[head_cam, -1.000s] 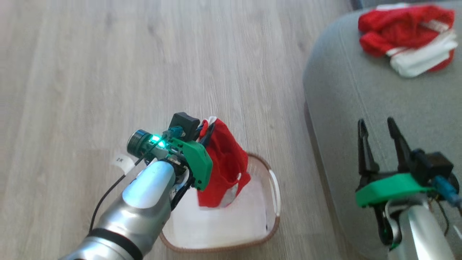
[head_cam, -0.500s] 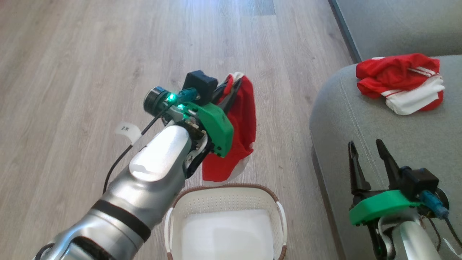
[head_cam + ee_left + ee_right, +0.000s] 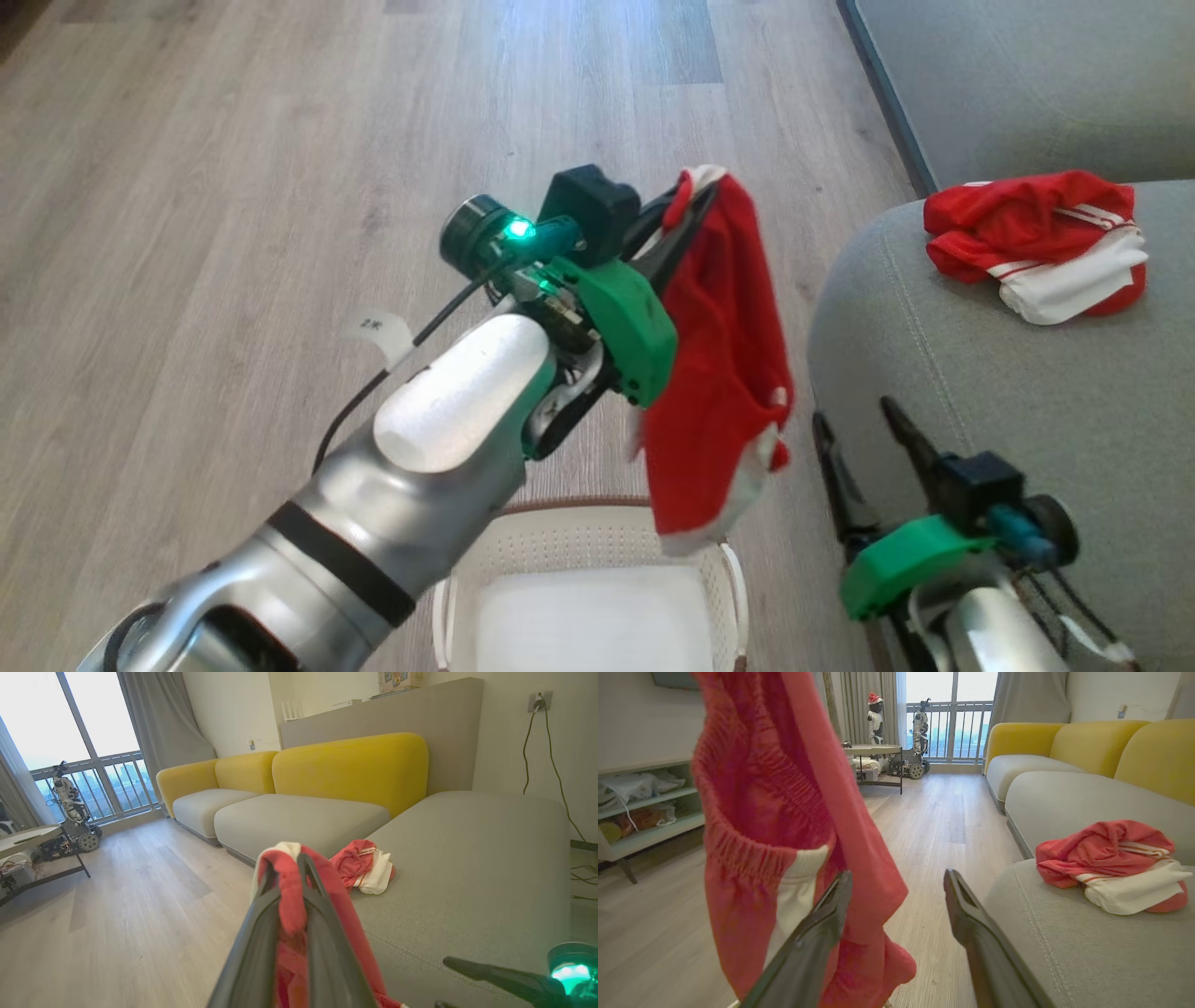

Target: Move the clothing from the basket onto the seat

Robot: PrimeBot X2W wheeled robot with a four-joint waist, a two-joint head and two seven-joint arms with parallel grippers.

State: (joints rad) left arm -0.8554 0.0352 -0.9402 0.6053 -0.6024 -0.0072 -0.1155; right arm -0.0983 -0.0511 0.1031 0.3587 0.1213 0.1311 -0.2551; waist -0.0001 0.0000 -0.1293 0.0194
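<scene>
**Swing the red garment (image 3: 719,392) right, onto the seat (image 3: 980,373)**

It dangles over the basket (image 3: 560,546) — carry it high enough to clear the seat's edge and drop it beside the second garment (image 3: 1036,238). Left gripper (image 3: 698,198) is pinched tight on its top; right gripper (image 3: 853,412) — spread wide — holds nothing.

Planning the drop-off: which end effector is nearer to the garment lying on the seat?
Right. The right end effector, open, is at the front edge of the seat, short of that garment. The left end effector, shut on a second garment, is farther off, over the floor.
</scene>
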